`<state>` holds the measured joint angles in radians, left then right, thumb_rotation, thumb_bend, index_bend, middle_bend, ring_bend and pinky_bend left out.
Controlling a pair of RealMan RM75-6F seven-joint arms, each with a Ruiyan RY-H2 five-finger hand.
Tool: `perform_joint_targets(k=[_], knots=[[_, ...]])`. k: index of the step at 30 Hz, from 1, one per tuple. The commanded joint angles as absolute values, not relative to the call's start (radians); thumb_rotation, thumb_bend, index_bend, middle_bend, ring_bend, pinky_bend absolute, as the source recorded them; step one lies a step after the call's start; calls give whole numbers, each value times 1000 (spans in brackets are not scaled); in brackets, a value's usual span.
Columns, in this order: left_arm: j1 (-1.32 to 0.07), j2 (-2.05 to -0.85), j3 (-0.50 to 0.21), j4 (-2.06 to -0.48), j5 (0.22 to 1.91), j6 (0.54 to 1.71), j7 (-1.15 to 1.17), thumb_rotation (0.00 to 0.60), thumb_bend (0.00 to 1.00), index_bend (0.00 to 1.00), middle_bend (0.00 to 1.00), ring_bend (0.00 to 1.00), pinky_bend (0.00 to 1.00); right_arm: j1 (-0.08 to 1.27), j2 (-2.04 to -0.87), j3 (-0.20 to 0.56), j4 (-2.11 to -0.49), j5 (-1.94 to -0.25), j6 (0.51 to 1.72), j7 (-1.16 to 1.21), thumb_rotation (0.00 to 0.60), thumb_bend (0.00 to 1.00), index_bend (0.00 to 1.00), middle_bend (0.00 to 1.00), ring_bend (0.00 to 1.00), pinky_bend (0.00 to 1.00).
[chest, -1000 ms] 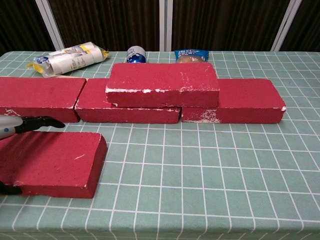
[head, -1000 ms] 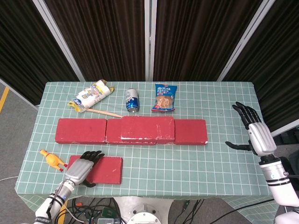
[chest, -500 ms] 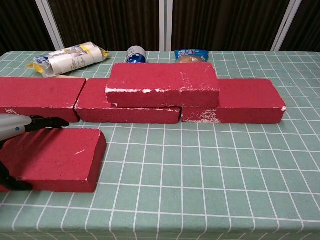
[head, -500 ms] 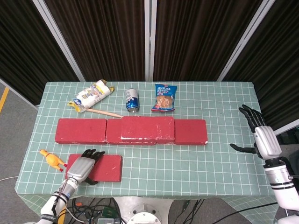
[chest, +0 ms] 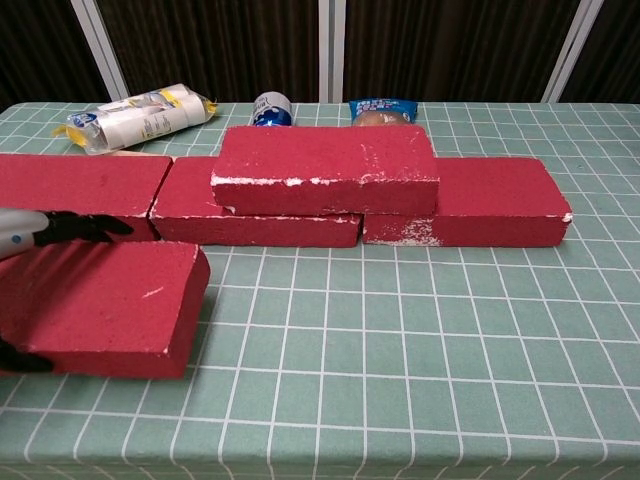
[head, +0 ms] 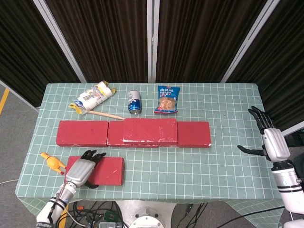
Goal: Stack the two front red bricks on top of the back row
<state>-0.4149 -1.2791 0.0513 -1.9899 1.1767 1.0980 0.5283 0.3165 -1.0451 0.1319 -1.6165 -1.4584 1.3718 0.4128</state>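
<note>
While the back row (head: 133,133) already has one brick on top (head: 150,130) sitting over the middle and right-hand joint, the last front brick (head: 102,171) is the one that matters right now. It's at the front-left of the table (head: 209,168), near the edge, well apart from the row. The left hand (head: 81,170) is draped over its left end, fingers over the far long side and the thumb tucked against the front side, so I'd call that a grasp. In the chest view the brick (chest: 100,307) looks tipped up a bit at its near edge, so my guess is the lift is just starting. Can't swear it's off the mat though.

So, step in hand: picking up brick number two. Next move probably calls for raising it high enough to clear the row's front face, carrying it back and a little right, then setting it flat on the left and middle bricks, beside the stacked one. The grip is only at one end, so the brick could sag or twist out.

The right hand (head: 270,142) is way off by the right edge, fingers spread, holding nothing.

Other stuff behind the row: a can (head: 134,101), a snack bag (head: 167,99), a wrapped roll (head: 93,97). A rubber chicken (head: 53,162) lies just left of the front brick.
</note>
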Motion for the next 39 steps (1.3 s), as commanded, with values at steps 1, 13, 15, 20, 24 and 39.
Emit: perform_joint_targets(k=[1, 13, 15, 20, 24, 39], knots=[[-410, -1199, 37, -2050, 1207, 1149, 542, 600, 0, 15, 286, 0, 0, 312, -1038, 136, -1617, -1455, 1373, 417, 600, 0, 0, 0, 0, 0], [-560, -1063, -123, -1931, 1118, 974, 358, 600, 0, 15, 286, 0, 0, 276, -1010, 134, -1642, -1501, 1426, 421, 600, 0, 0, 0, 0, 0], [-587, -1068, -134, -1894, 1095, 923, 318, 600, 0, 15, 286, 0, 0, 268, -1002, 130, -1650, -1517, 1439, 421, 600, 0, 0, 0, 0, 0], [-645, -1097, -154, -1795, 1050, 812, 237, 600, 0, 15, 286, 0, 0, 248, -989, 123, -1672, -1548, 1475, 410, 600, 0, 0, 0, 0, 0], [-693, -1112, -166, -1723, 1008, 735, 197, 600, 0, 15, 287, 0, 0, 231, -984, 119, -1687, -1561, 1500, 395, 600, 0, 0, 0, 0, 0], [-786, -1180, -149, -1616, 927, 678, 207, 600, 0, 15, 303, 0, 0, 206, -999, 113, -1676, -1559, 1511, 406, 600, 0, 0, 0, 0, 0]])
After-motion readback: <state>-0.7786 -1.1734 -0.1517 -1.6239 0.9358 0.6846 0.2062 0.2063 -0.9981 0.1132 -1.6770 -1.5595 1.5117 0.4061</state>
